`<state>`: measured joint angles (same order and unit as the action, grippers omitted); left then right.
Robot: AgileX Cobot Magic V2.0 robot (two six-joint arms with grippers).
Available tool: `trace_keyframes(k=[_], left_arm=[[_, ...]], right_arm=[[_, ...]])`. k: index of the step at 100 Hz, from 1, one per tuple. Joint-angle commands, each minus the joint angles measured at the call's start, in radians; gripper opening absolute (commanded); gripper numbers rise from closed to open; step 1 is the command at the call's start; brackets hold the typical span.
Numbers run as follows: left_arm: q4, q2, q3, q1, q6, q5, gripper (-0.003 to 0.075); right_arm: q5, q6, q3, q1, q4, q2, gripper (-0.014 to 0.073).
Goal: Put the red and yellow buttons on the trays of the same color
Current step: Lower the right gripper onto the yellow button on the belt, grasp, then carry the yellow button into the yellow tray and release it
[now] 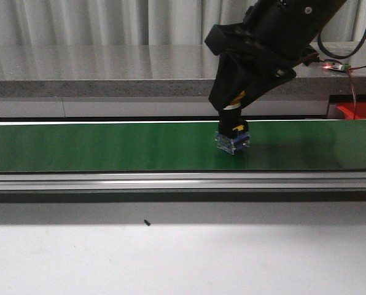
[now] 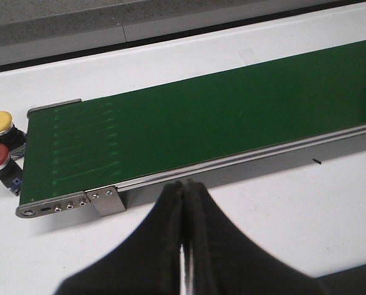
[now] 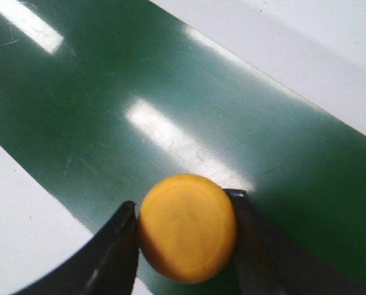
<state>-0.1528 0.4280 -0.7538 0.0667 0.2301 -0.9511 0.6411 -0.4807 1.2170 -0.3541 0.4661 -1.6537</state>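
My left claw (image 2: 184,246), pressed shut on nothing, hangs over the white table (image 1: 183,258). On the green belt (image 1: 97,147) beyond, my right claw (image 3: 186,236) clamps a yellow button (image 3: 187,227). Farthest right, a red tray (image 1: 361,110) edge shows.

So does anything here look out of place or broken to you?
Nothing looks damaged or spilled. The only oddity is a tiny dark speck on the white table in front of the green belt. The right gripper is closed around a yellow button, which sits upright on the belt.
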Motion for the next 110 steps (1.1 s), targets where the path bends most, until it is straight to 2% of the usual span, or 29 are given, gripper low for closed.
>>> trace_keyframes(k=[1, 23, 45, 75, 91, 110], left_arm=[[-0.018, 0.007, -0.024, 0.008, -0.008, 0.069, -0.0019], [-0.018, 0.007, -0.024, 0.008, -0.008, 0.069, -0.0019], [-0.018, 0.007, -0.024, 0.008, -0.008, 0.069, -0.0019], [-0.018, 0.007, -0.024, 0.008, -0.008, 0.069, -0.0019], [-0.018, 0.007, -0.024, 0.008, -0.008, 0.069, -0.0019], [-0.018, 0.007, -0.024, 0.008, -0.008, 0.069, -0.0019]], right_arm=[[-0.032, -0.013, 0.005, 0.021, 0.018, 0.091, 0.0192], [-0.028, -0.012, -0.077, 0.186, 0.014, 0.223, 0.0192], [-0.025, -0.001, -0.141, 0.453, 0.015, 0.32, 0.0192], [-0.052, 0.019, -0.144, 0.771, 0.018, 0.329, 0.0192], [-0.132, 0.074, -0.144, 0.884, 0.022, 0.319, 0.0192], [-0.158, 0.148, -0.144, 0.962, 0.029, 0.244, 0.0192]])
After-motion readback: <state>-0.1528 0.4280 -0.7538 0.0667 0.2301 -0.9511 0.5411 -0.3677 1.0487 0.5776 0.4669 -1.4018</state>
